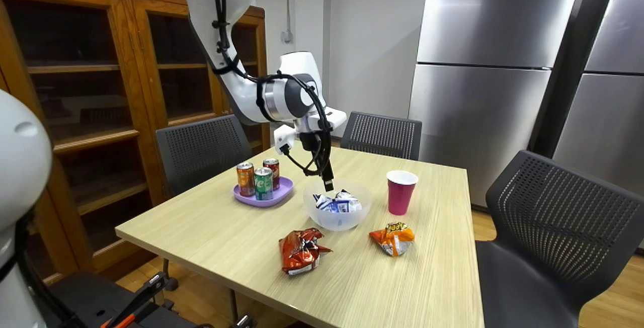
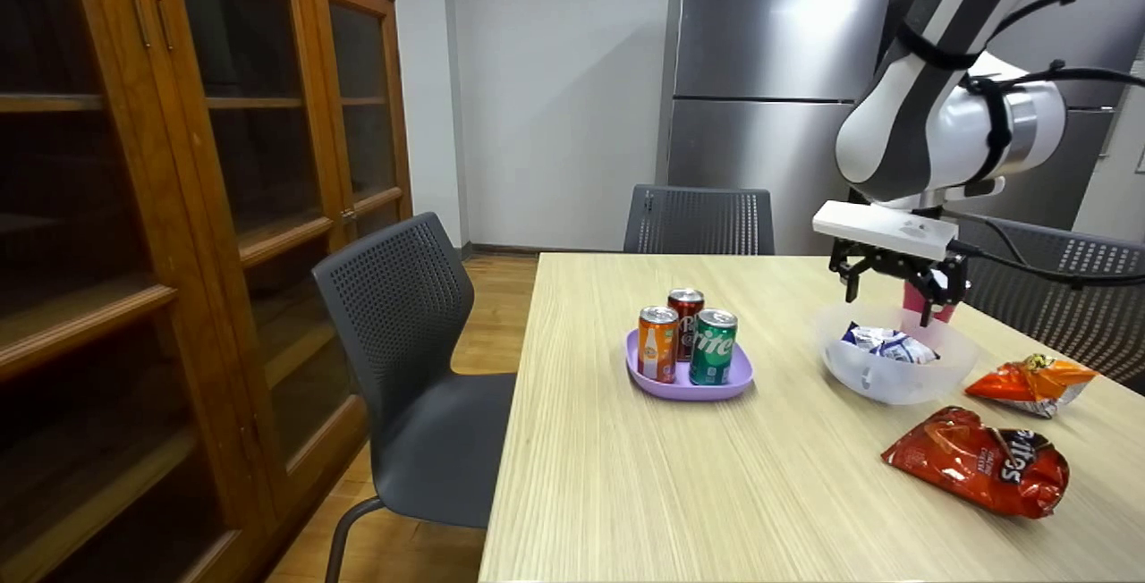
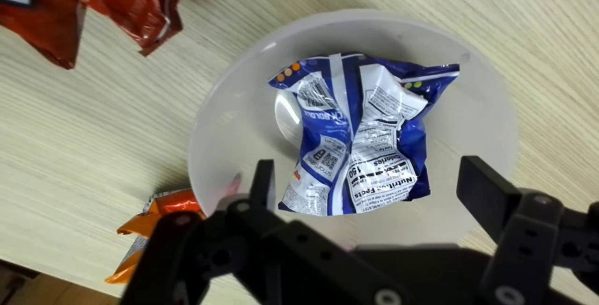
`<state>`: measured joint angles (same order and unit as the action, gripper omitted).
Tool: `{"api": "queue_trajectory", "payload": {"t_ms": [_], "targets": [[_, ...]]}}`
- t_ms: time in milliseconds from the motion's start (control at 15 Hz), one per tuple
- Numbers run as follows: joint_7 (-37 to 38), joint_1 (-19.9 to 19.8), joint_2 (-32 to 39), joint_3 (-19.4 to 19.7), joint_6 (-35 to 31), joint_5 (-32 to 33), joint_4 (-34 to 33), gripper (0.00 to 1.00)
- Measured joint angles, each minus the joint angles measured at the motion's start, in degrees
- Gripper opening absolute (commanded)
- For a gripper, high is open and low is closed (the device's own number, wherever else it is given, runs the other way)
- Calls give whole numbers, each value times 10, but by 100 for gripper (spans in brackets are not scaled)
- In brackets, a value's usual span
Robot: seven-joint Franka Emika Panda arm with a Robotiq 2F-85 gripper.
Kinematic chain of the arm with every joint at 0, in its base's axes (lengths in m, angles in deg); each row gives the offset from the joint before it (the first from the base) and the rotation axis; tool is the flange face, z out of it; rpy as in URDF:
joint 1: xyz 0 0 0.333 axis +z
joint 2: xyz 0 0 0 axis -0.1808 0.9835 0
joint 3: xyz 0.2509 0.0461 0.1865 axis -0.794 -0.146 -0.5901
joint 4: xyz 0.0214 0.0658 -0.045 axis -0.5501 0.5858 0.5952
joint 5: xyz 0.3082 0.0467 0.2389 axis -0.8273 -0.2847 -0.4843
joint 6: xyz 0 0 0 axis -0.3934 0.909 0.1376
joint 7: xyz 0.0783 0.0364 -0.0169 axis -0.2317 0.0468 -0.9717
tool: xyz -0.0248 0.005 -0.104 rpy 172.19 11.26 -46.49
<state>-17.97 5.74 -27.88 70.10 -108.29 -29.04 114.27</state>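
Note:
My gripper (image 3: 373, 185) is open and empty, pointing down over a translucent white bowl (image 3: 220, 122). In the wrist view a blue and white snack bag (image 3: 355, 132) lies in the bowl, between and beyond the two black fingers, apart from both. In both exterior views the gripper (image 1: 328, 185) (image 2: 889, 306) is just above the bowl (image 1: 336, 221) (image 2: 881, 384), and the bag (image 1: 339, 203) (image 2: 890, 344) shows inside it. A red chip bag (image 1: 302, 251) and an orange snack bag (image 1: 395, 239) lie on the table near the bowl.
A purple tray (image 2: 689, 392) holds an orange can (image 2: 657, 346), a green can (image 2: 713, 349) and a dark red can (image 2: 686, 319). A pink cup (image 1: 400, 194) stands beside the bowl. Chairs (image 1: 558, 227) surround the wooden table (image 1: 226, 237). A glass-door cabinet (image 1: 80, 116) and refrigerators (image 1: 488, 76) stand behind.

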Motion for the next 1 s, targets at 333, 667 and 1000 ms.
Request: {"api": "queue_trajectory", "payload": {"t_ms": [333, 667, 1000], "targets": [[0, 0, -96, 3, 2, 95, 89, 100], [-59, -35, -174, -27, 23, 163, 166, 100], [-222, -98, -215, -85, 36, 155, 220, 100]]}}
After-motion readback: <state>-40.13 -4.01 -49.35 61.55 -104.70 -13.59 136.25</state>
